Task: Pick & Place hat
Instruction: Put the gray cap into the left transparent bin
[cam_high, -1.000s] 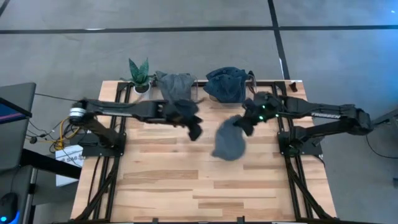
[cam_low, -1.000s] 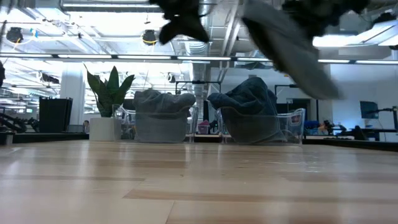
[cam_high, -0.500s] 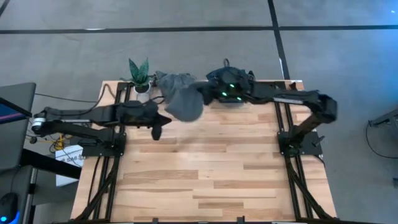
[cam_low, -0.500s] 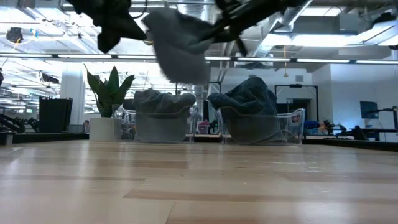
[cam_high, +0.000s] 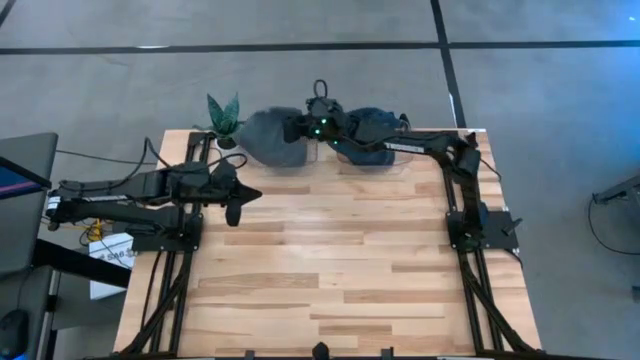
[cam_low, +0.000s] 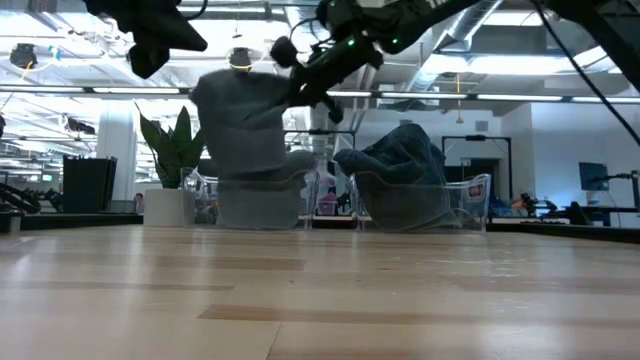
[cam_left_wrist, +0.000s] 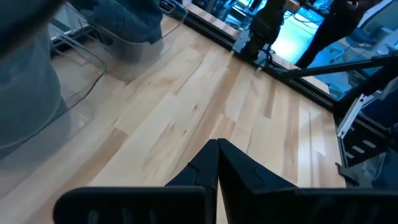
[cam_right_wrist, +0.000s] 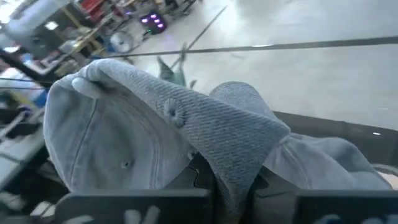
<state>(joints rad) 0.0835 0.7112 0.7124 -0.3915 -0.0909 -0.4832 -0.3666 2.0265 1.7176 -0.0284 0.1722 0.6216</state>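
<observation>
right gripper (cam_high: 300, 128) is pinching the grey hat (cam_high: 268, 137) right over the left bin (cam_low: 262, 195), so I'd lower it in before letting go, left gripper (cam_high: 236, 196) pressed together, parked

Robotics lab, exposed ceiling ducts (cam_low: 340, 40), workstations

Wooden table (cam_high: 330, 270) of pale butcher-block planks, standing on a grey floor (cam_high: 300, 80) crossed by dark seam lines. Potted plant (cam_high: 224, 120) with upright, pointed green leaves in a white pot, at the table's far left corner; in the low view it stands at the far edge (cam_low: 175, 165). Cables (cam_high: 85, 215) and a dark monitor (cam_high: 22, 165) lie left of the table. Beyond the table, an open workroom with ceiling lamps (cam_low: 240, 60).
</observation>
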